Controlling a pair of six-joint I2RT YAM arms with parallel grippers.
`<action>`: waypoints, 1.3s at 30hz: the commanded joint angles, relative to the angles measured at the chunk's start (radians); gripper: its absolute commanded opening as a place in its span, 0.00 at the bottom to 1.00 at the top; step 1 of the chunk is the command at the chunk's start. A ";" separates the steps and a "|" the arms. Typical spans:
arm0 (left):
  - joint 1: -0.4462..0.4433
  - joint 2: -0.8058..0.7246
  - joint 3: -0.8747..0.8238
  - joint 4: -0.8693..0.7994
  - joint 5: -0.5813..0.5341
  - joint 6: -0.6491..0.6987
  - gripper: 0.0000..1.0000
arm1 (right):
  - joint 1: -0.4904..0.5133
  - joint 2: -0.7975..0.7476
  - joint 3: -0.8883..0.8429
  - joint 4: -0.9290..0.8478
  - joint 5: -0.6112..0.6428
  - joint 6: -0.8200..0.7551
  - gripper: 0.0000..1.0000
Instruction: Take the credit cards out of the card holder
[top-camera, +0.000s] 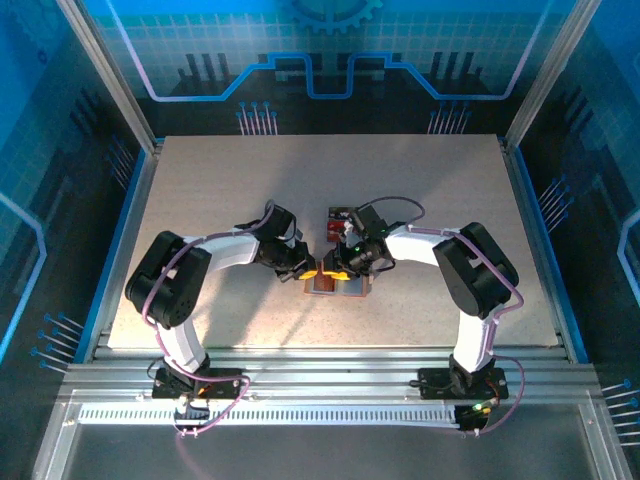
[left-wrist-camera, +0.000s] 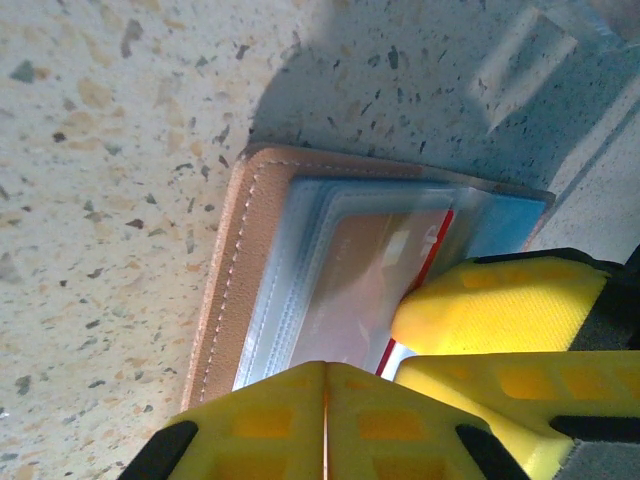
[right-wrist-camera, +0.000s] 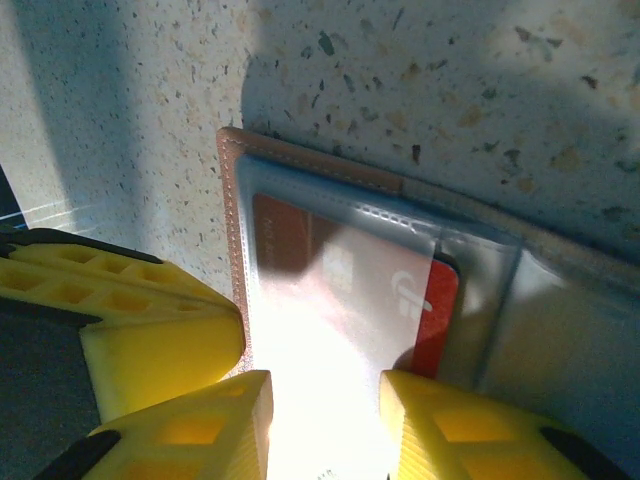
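The tan card holder (top-camera: 340, 288) lies open on the table between both arms. Its clear inner pockets (left-wrist-camera: 300, 280) hold a red credit card (right-wrist-camera: 447, 300), with its right end sticking out of a sleeve. My left gripper (left-wrist-camera: 325, 400) is shut with nothing between its tips, which sit at the holder's left end. My right gripper (right-wrist-camera: 325, 420) hangs over the pocketed card with its fingers apart and bright glare between them. One of its yellow fingers (left-wrist-camera: 490, 310) rests on the card's red edge. Another red credit card (top-camera: 338, 214) lies on the table just behind the right gripper.
The speckled tabletop (left-wrist-camera: 100, 150) stretches out around the holder. A clear plastic shape (left-wrist-camera: 530, 60) sits beyond the holder in the left wrist view. Blue enclosure walls (top-camera: 60, 200) and metal rails bound the table.
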 joint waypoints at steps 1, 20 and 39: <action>0.007 0.010 0.006 -0.008 0.019 0.001 0.08 | 0.013 0.005 -0.011 -0.031 0.003 -0.005 0.35; -0.002 0.061 0.034 -0.029 0.043 0.014 0.08 | 0.010 -0.058 -0.022 -0.032 -0.004 0.001 0.35; -0.002 0.051 0.041 -0.043 0.034 0.015 0.07 | 0.009 -0.024 -0.029 -0.058 0.020 -0.024 0.35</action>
